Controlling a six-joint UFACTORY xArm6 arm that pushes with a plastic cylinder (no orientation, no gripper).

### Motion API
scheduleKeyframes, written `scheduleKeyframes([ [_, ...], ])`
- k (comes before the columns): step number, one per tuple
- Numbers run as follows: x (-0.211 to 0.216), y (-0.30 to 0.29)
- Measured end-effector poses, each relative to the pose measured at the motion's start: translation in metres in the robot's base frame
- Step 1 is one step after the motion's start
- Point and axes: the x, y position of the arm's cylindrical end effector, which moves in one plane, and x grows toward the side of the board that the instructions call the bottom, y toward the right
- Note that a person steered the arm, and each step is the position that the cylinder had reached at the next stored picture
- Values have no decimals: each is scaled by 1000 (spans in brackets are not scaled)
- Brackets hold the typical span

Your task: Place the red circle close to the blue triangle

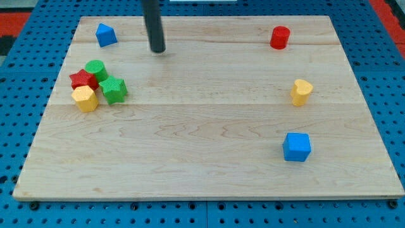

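The red circle (280, 37) stands near the view's top right of the wooden board (209, 164). The blue triangle (105, 35) stands near the view's top left. My tip (157, 50) rests on the board between them, a short way to the right of the blue triangle and far to the left of the red circle. It touches no block.
A cluster sits at the view's left: a green circle (96, 68), a red star (82, 80), a green star (114, 89) and a yellow hexagon (85, 99). A yellow heart (301, 92) and a blue cube (297, 147) stand at the right.
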Motion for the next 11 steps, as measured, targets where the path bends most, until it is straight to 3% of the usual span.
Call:
scheduleKeyframes([
  [1, -63, -28],
  [2, -61, -103],
  [3, -19, -144],
  [4, 40, -139],
  [5, 68, -134],
  [8, 54, -86],
  [9, 61, -49],
  [10, 77, -61],
  [11, 77, -17],
])
